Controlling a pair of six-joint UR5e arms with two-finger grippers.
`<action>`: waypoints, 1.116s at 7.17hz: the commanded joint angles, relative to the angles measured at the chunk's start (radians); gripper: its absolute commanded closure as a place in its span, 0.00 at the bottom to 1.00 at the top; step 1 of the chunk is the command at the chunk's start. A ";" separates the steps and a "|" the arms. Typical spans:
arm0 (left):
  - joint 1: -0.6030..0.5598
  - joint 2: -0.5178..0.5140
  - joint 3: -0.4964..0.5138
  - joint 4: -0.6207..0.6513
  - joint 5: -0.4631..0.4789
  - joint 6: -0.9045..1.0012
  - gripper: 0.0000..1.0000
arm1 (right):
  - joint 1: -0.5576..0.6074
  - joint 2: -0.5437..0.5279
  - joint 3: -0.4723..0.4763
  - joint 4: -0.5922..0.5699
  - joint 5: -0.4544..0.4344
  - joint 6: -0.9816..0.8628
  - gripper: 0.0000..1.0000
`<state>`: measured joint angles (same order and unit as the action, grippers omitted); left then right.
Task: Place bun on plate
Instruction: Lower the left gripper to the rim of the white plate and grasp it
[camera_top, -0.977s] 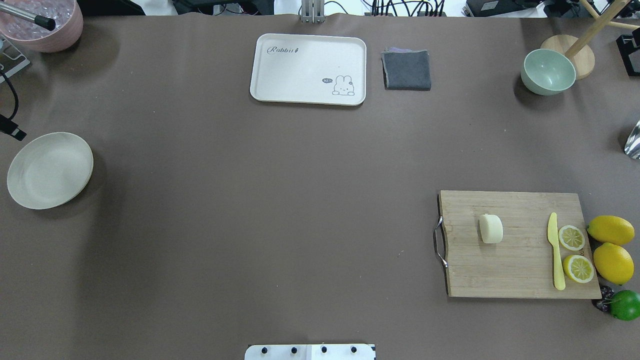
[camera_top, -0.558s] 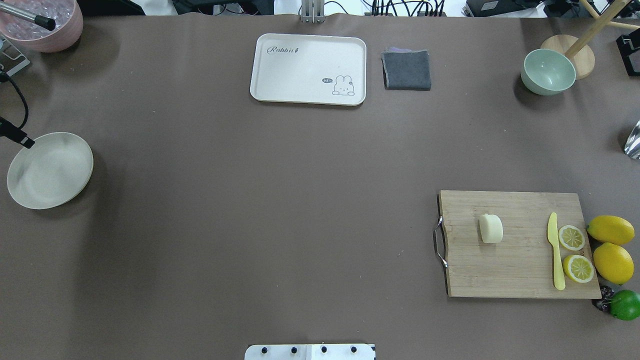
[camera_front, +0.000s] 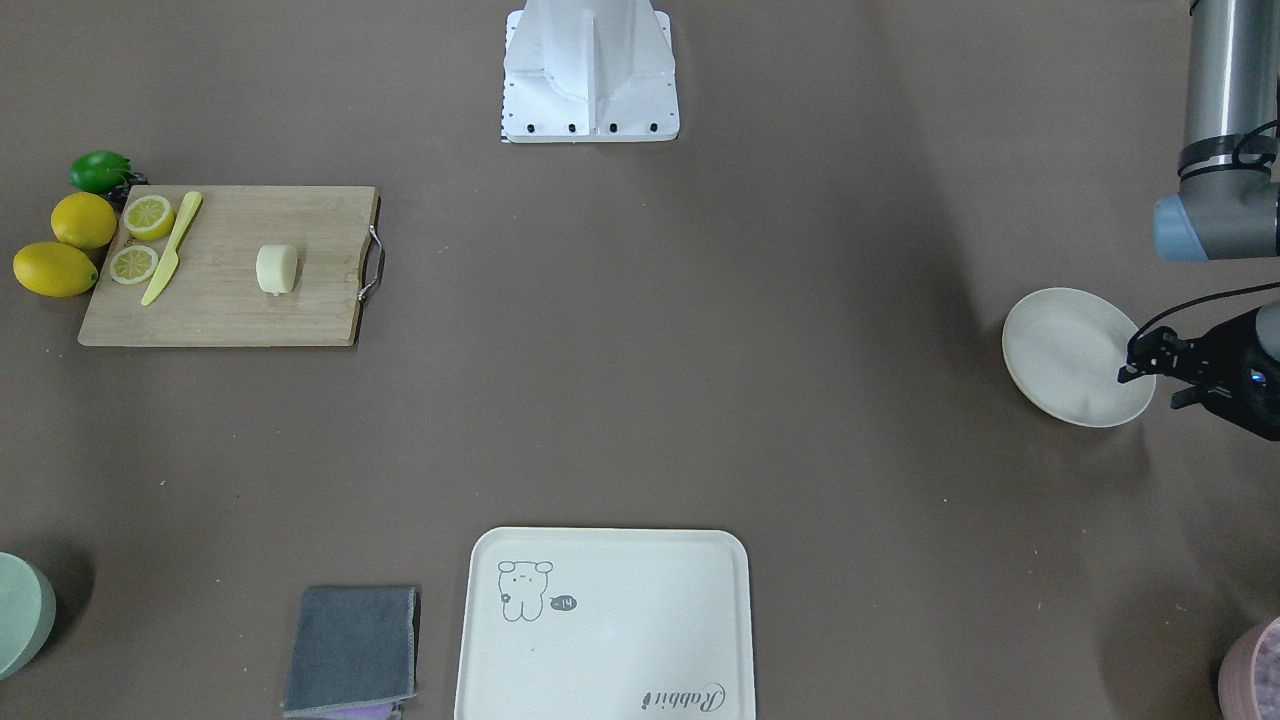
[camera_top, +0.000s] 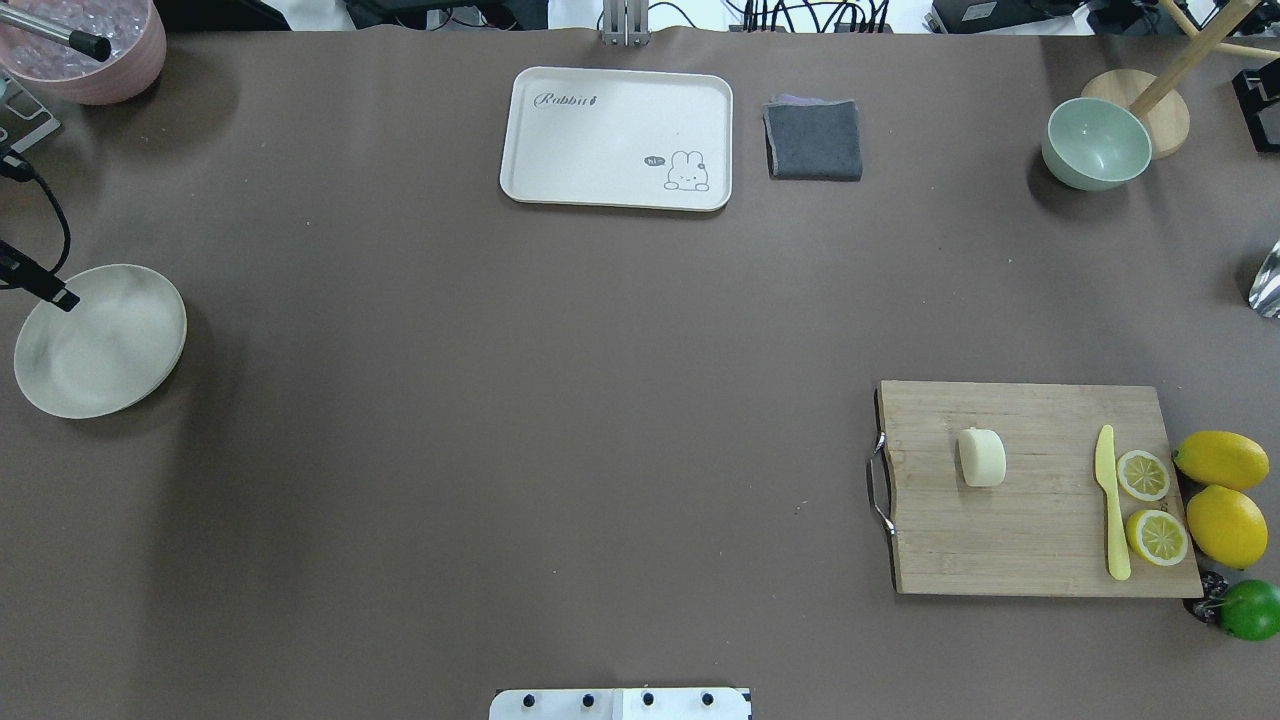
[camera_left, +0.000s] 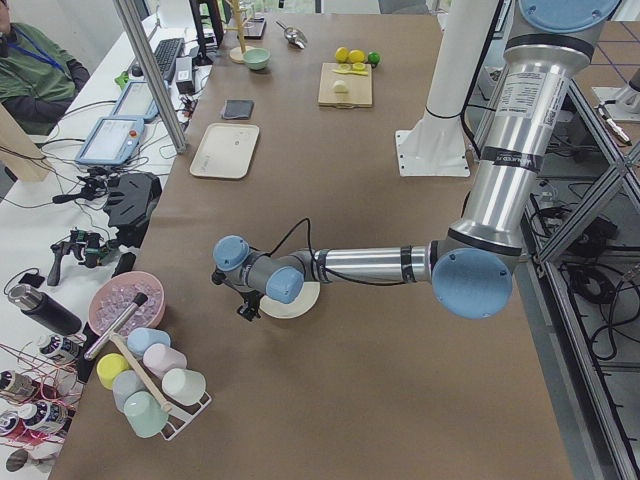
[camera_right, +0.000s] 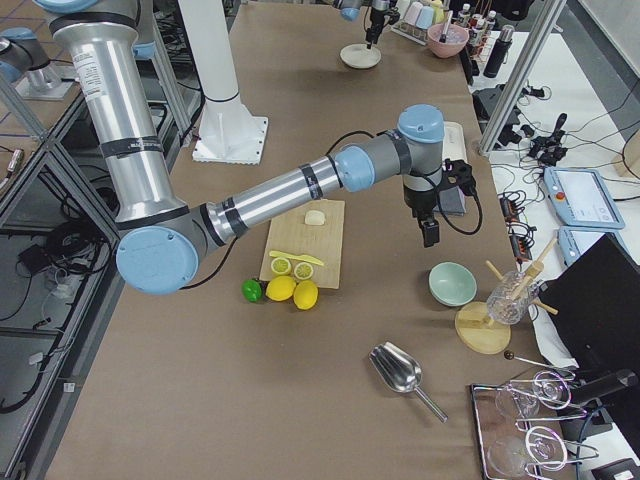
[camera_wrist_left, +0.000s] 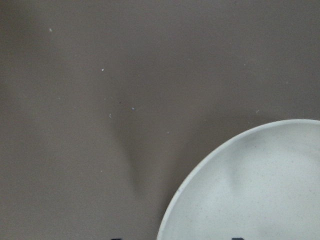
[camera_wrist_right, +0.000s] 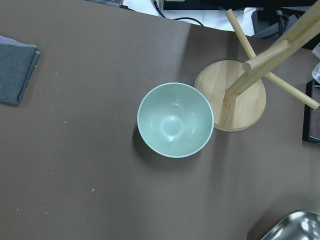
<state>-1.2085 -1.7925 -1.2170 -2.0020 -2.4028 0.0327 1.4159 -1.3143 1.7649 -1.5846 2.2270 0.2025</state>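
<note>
The bun (camera_top: 982, 457), a small pale cream lump, lies on a wooden cutting board (camera_top: 1030, 540) at the near right; the front-facing view has the bun (camera_front: 277, 269) on its left side. Far across the table, the round cream plate (camera_top: 100, 340) sits bare at the left edge. My left gripper (camera_front: 1150, 383) hovers at the plate's (camera_front: 1065, 350) outer rim, open with nothing in it. The left wrist view holds only the plate's rim (camera_wrist_left: 210, 165) and table. My right gripper (camera_right: 428, 232) hangs high over the far right, open.
On the board lie a yellow knife (camera_top: 1110, 505) and two lemon halves (camera_top: 1143, 475); whole lemons (camera_top: 1222, 460) and a lime (camera_top: 1250, 608) sit beside it. At the back stand a rabbit tray (camera_top: 617, 138), a grey cloth (camera_top: 813, 140) and a green bowl (camera_top: 1096, 143).
A black part of my left arm has crept in from the left edge over the plate's far rim. The bun and the board have not moved.
</note>
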 joint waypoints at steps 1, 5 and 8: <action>0.004 0.001 0.001 0.000 0.001 0.024 0.34 | 0.000 0.003 0.001 0.000 -0.001 0.000 0.00; 0.029 0.001 0.013 0.003 0.017 0.033 0.45 | -0.002 0.007 0.014 0.002 0.000 0.000 0.00; 0.027 -0.002 0.004 0.002 0.027 0.018 0.97 | -0.003 0.006 0.018 0.000 0.002 0.002 0.00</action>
<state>-1.1804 -1.7946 -1.2100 -2.0002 -2.3799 0.0624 1.4137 -1.3083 1.7811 -1.5845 2.2277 0.2038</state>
